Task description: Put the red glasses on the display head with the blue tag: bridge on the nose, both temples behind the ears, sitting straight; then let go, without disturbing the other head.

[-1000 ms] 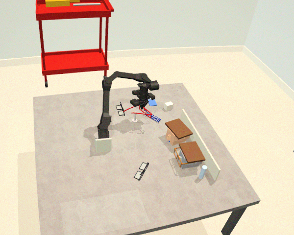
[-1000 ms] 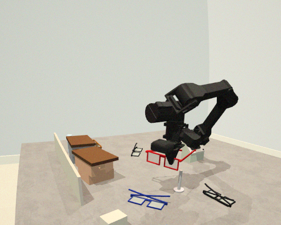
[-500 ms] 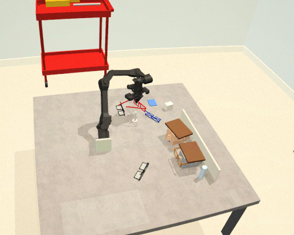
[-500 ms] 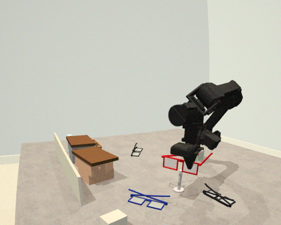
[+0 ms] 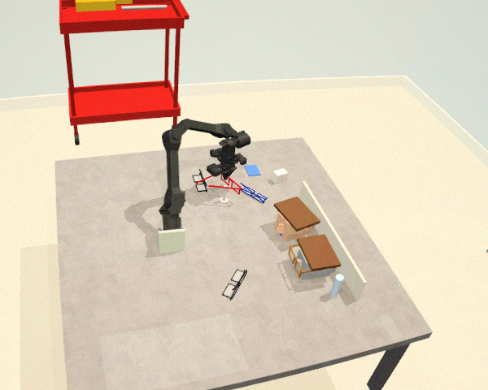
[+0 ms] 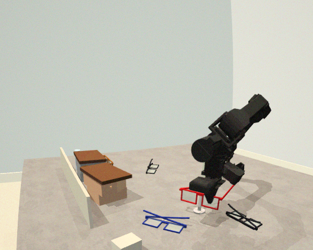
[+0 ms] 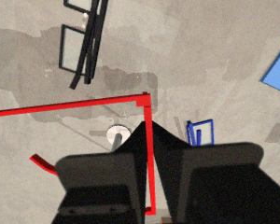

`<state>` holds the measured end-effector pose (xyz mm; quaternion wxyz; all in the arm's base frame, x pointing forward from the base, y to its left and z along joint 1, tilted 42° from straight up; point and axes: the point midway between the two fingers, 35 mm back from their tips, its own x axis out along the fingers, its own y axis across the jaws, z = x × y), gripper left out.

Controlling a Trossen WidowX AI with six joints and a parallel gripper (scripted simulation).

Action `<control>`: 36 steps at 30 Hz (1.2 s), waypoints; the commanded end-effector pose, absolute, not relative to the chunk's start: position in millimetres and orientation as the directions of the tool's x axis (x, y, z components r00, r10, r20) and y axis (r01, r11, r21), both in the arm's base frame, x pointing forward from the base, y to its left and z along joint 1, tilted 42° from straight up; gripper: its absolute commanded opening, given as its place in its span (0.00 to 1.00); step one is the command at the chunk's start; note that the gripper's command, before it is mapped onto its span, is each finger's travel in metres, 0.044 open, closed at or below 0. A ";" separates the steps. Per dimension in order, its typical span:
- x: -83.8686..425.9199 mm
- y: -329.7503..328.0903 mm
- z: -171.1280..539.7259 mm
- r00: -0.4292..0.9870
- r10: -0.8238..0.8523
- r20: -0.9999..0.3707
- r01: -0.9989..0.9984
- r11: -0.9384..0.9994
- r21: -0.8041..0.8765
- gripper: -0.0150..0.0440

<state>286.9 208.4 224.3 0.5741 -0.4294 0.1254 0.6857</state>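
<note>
Red glasses (image 5: pixel 238 187) (image 6: pixel 201 194) (image 7: pixel 149 140) gripped by the pincer (image 5: pixel 225 178) (image 6: pixel 209 201) (image 7: pixel 147 124), above the surface (image 5: pixel 172 293) (image 6: pixel 161 190) (image 7: pixel 201 56), blue-tagged head (image 5: pixel 287 231) (image 6: pixel 113 192) towards four o'clock in the top view.

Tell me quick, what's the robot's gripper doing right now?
Gripper: closed, holding the red glasses above the table.
</note>
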 end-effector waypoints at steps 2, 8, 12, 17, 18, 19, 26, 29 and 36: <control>286.0 212.6 217.4 0.028 0.678 -0.735 -0.898 -0.306 -0.317 0.25; 287.3 215.7 220.5 0.028 0.678 -0.734 -0.898 -0.306 -0.317 0.25; 288.6 219.0 223.7 0.029 0.678 -0.734 -0.898 -0.306 -0.318 0.25; 289.0 219.7 224.5 0.029 0.679 -0.734 -0.898 -0.306 -0.318 0.25; 289.1 220.0 224.7 0.029 0.679 -0.734 -0.898 -0.306 -0.318 0.25; 289.2 220.3 225.0 0.029 0.679 -0.734 -0.898 -0.306 -0.318 0.25; 290.3 222.8 227.5 0.029 0.679 -0.734 -0.897 -0.306 -0.318 0.25; 290.7 223.9 228.6 0.029 0.679 -0.734 -0.897 -0.306 -0.318 0.25; 291.6 226.5 231.2 0.029 0.679 -0.734 -0.897 -0.306 -0.318 0.25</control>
